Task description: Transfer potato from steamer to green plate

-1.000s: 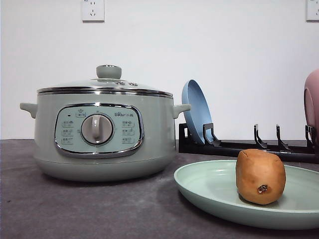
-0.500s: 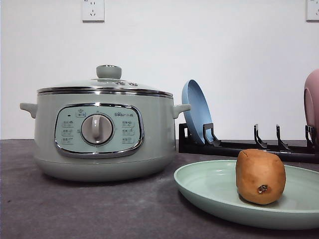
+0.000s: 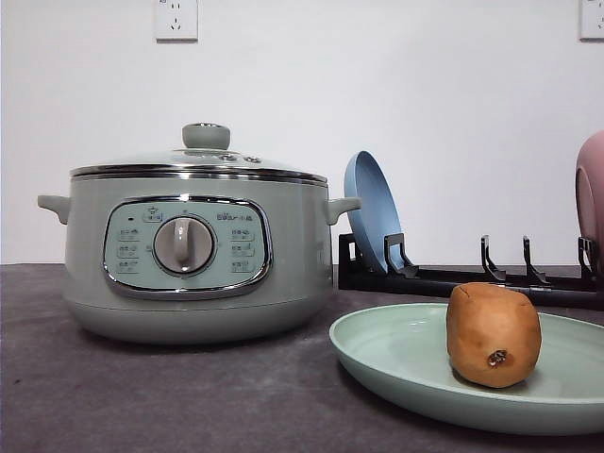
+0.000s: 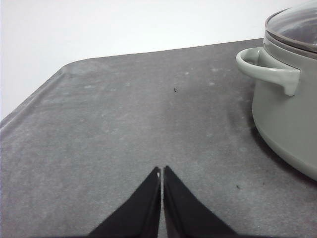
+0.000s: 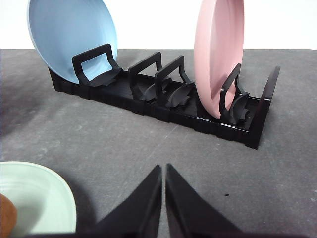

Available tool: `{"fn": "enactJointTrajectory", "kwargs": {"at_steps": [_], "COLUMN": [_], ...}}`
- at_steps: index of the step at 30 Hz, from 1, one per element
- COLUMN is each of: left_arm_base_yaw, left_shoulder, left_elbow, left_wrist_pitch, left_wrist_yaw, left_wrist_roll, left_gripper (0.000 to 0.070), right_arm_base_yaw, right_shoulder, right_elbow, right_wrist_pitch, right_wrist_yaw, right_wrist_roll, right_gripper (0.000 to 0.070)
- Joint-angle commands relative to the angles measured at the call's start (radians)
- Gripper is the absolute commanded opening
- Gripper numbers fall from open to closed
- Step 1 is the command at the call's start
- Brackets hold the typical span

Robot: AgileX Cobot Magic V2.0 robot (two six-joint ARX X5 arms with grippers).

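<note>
The orange-brown potato [image 3: 494, 335] stands on the pale green plate [image 3: 396, 354] at the front right of the grey table; a sliver of the potato [image 5: 6, 217] and the green plate [image 5: 37, 198] also show in the right wrist view. The sage-green steamer [image 3: 193, 250] sits at the left with its glass lid on; its side handle [image 4: 270, 69] appears in the left wrist view. My left gripper [image 4: 162, 173] is shut, empty, over bare table beside the steamer. My right gripper [image 5: 163, 171] is shut, empty, between the plate and the rack.
A black dish rack [image 5: 163, 96] stands behind the green plate, holding an upright blue plate [image 5: 72, 37] and a pink dish [image 5: 218, 54]. The table's rounded corner [image 4: 64, 69] lies beyond my left gripper. Wall sockets [image 3: 176, 19] sit high on the white wall.
</note>
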Motion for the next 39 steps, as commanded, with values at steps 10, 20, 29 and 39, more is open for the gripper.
{"fn": "enactJointTrajectory", "kwargs": {"at_steps": [10,20,29,39], "left_arm_base_yaw": [0.001,0.001,0.001,0.001], "left_shoulder": [-0.002,-0.002,-0.002,-0.002], "left_elbow": [-0.02,-0.02,-0.02,-0.02], "left_wrist_pitch": [-0.005,-0.005,-0.004,-0.005], "left_wrist_yaw": [-0.003,-0.003,-0.003,-0.003], "left_wrist_roll": [-0.002,-0.002,-0.002,-0.002], "left_gripper": [0.0,0.0,0.0,0.0], "right_arm_base_yaw": [-0.001,-0.001,-0.001,-0.001], "right_shoulder": [-0.003,-0.003,-0.003,-0.003], "right_elbow": [-0.005,-0.005,-0.005,-0.005], "right_wrist_pitch": [0.009,0.009,0.008,0.009], "right_wrist_yaw": [0.0,0.0,0.0,0.0], "right_wrist_roll": [-0.001,-0.001,-0.001,-0.001], "right_gripper": [0.0,0.0,0.0,0.0]}}
